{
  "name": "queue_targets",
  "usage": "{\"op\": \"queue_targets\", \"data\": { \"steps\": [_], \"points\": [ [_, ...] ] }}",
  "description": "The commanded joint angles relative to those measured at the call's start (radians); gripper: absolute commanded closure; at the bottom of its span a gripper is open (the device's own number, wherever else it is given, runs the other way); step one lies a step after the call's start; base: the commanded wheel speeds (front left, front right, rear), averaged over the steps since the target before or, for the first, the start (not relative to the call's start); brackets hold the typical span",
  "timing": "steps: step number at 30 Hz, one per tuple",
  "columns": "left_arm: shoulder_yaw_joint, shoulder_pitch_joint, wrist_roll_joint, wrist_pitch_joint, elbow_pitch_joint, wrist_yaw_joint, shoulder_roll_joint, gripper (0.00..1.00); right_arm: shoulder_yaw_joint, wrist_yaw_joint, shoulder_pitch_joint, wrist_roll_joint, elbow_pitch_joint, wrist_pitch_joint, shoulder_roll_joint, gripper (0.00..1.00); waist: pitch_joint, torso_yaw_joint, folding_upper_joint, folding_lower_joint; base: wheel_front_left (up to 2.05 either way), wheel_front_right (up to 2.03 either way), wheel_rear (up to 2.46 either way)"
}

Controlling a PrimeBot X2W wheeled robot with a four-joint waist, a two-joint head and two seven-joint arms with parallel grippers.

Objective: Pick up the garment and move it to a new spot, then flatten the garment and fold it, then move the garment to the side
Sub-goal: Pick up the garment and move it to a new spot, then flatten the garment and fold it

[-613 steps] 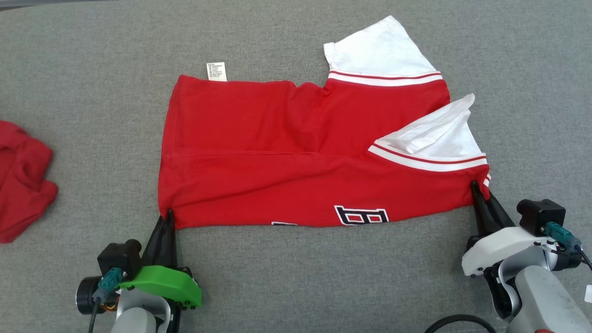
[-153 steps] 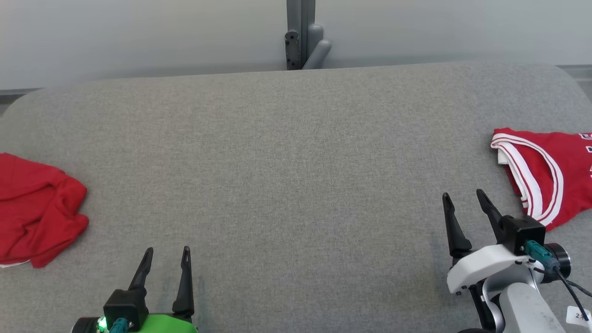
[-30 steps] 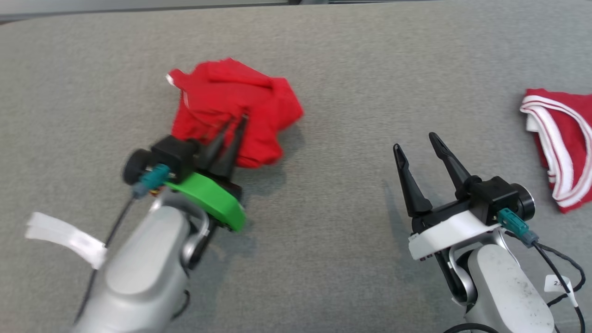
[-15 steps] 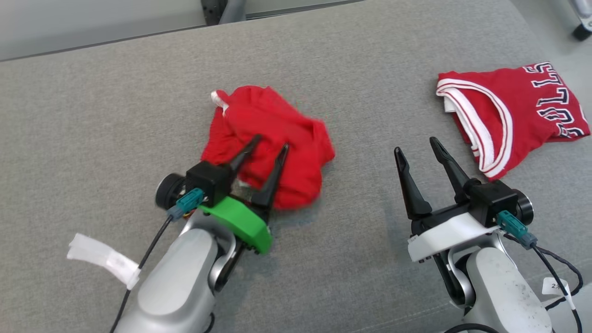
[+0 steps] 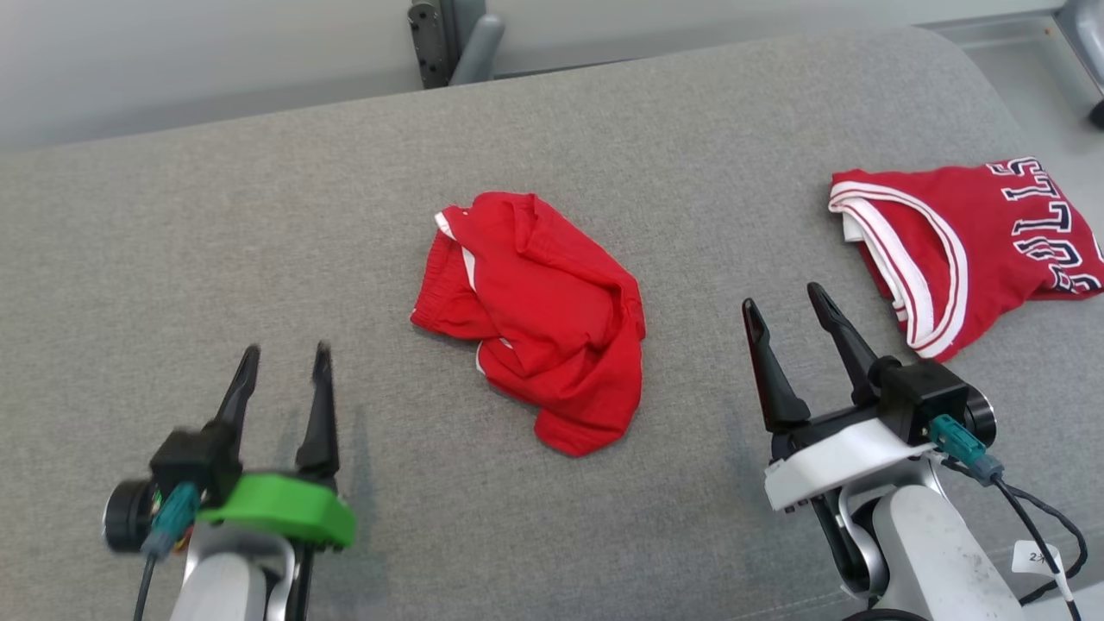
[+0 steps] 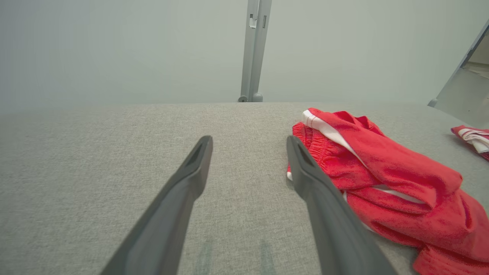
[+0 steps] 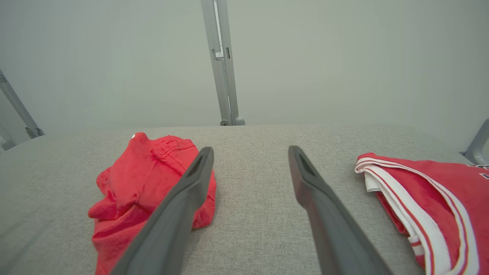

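garment [image 5: 552, 328] lies bunched, left pincer [image 5: 286, 350] blurred.

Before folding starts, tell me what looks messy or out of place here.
The red garment lies crumpled in a heap in the middle of the gray surface, not flat. The jersey on the right looks neatly folded.

The left gripper [image 5: 286, 349] sits low on the left, jaws spread wide and empty, pointing up and away from a green wrist housing [image 5: 285, 517]. The right gripper [image 5: 781, 297] sits low on the right, jaws equally parted and empty, leaning slightly leftward above a white wrist housing [image 5: 841, 461].
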Motion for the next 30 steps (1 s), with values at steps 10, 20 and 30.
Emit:
{"op": "queue_targets", "data": {
  "steps": [10,20,30],
  "points": [
    [0.190,0.251,0.109,0.000,-0.122,-0.014,-0.056,0.00,0.000,-0.001,0.080,-0.009,0.032,-0.002,-0.001,0.00,-0.091,0.059,0.0001,0.0000,0.00,0.00,0.00],
    [0.178,0.257,0.098,0.000,-0.130,-0.031,-0.066,0.00,0.032,-0.001,0.059,-0.014,0.042,-0.002,-0.019,0.00,-0.066,0.138,0.0001,0.0000,0.00,0.00,0.00],
    [0.063,0.213,0.022,0.000,-0.095,-0.014,-0.065,0.00,0.093,-0.001,-0.159,-0.022,0.187,-0.002,-0.097,0.00,-0.005,0.319,0.0001,0.0000,0.00,0.00,0.00]
  ]
}}
